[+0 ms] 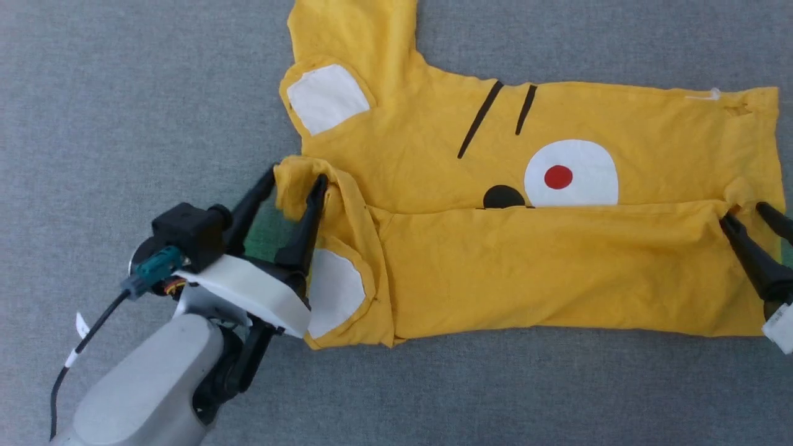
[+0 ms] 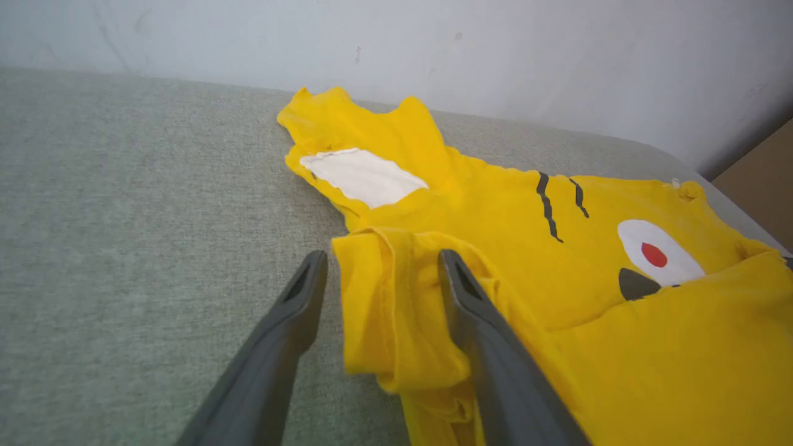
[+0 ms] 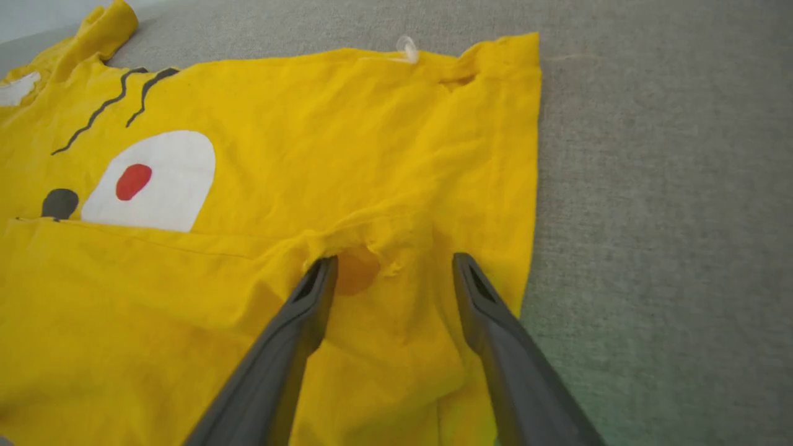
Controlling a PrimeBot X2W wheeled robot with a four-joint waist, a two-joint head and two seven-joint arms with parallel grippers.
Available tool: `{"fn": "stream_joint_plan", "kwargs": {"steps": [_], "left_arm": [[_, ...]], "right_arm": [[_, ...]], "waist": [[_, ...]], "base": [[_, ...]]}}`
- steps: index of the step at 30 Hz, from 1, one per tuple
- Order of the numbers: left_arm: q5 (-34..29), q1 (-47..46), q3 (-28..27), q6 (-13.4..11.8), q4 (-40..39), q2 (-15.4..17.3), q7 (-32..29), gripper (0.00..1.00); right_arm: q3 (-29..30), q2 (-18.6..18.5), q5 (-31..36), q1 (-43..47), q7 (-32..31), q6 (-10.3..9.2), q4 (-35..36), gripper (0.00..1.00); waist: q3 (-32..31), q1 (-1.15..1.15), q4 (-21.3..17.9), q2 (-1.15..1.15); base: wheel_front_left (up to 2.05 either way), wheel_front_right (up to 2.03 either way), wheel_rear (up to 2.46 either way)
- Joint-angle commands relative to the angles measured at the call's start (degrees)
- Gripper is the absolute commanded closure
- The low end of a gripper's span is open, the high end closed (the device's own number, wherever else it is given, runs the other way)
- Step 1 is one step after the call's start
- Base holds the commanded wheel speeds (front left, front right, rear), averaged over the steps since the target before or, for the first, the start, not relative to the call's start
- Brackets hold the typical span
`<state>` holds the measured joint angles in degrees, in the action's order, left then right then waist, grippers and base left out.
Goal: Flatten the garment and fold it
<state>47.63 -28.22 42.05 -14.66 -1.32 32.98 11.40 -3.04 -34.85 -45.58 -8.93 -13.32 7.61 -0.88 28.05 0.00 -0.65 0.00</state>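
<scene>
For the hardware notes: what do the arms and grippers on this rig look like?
The left gripper and right gripper each have two long, tapering dark grey fingers. Behind the left one sit a white wrist housing, a black boxy module with a teal connector, and a black cable carrying a white tag. The left forearm is smooth pale grey.

Grey cloth surface (image 1: 93,74) meets a pale wall (image 2: 557,56) beside a brown panel (image 2: 765,179).

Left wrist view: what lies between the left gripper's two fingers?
A raised fold of the garment sits between the open left gripper's fingers, beside a thin strip of bare grey surface; the left wrist view shows it.
</scene>
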Motion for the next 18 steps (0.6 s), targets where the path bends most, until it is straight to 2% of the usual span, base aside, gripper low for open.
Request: {"fn": "stream_joint_plan", "kwargs": {"steps": [1,6,10,14,18], "left_arm": [[0.2,0.5,-0.5,-0.6,-0.6,0.2,0.6,0.0],[-0.9,5.5,-3.2,-4.2,-6.0,1.8,2.5,0.0],[-4.2,11.0,-6.4,-8.9,-10.7,2.7,3.4,0.0],[-10.1,16.6,-11.0,-11.6,-16.2,-0.9,3.6,0.0],[-17.2,23.7,-15.3,-11.6,-18.3,-6.7,3.6,0.0]], "right_arm": [[0.5,-0.2,-0.4,0.5,0.5,-0.12,0.4,0.0],[5.8,1.5,-0.1,5.0,2.8,-0.12,4.7,0.0],[11.8,5.1,6.0,8.7,7.2,-0.12,8.5,0.0],[15.8,11.5,15.2,12.1,12.6,-0.12,11.8,0.0],[16.7,18.5,23.0,15.4,16.1,-0.12,13.0,0.0]], "waist": [[-1.2,0.0,0.2,0.0],[-4.6,0.0,0.6,0.0],[-7.1,0.0,0.9,0.0],[-9.0,0.0,1.2,0.0],[-10.5,0.0,1.1,0.0]], "base": [[0.0,0.0,0.0],[0.0,0.0,0.0],[0.0,0.0,0.0],[0.0,0.0,0.0],[0.0,0.0,0.0]]}}
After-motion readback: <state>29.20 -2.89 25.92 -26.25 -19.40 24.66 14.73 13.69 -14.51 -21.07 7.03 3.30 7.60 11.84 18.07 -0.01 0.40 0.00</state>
